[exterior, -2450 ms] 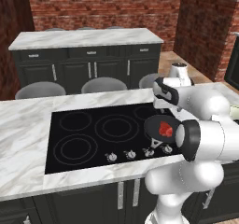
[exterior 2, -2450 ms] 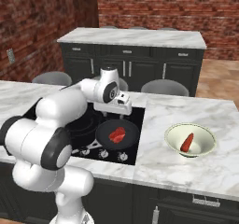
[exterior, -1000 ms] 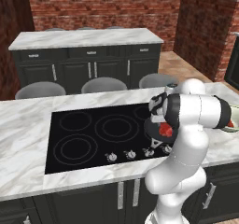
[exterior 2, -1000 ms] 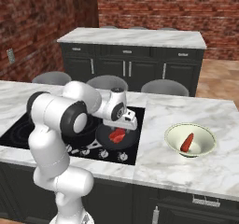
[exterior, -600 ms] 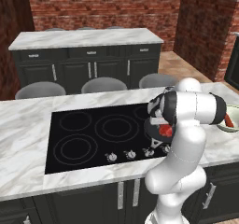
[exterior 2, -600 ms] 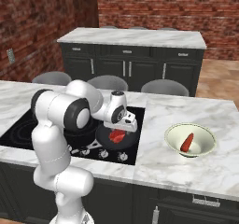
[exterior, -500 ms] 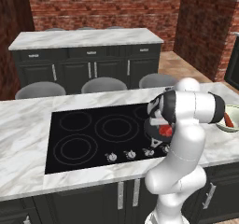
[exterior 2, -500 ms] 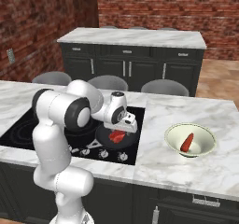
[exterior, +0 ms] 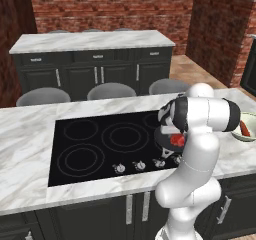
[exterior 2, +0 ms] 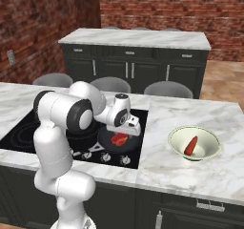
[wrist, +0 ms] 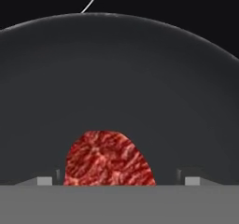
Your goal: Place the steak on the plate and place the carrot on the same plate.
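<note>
Hand cam: steak (wrist: 108,158) btwn jaws; right base cam: carrot (exterior 2: 191,145) in bowl (exterior 2: 177,144).

The steak (exterior 2: 119,139) lies in the pan (exterior 2: 107,144) on the cooktop (exterior: 100,144), at the middle of the right base view. The carrot (exterior 2: 191,145) lies in the bowl (exterior 2: 208,152) on the counter (exterior 2: 190,171), right of the pan. Three stools (exterior: 111,90) stand behind the counter, before the rear cabinets (exterior: 95,71).
</note>
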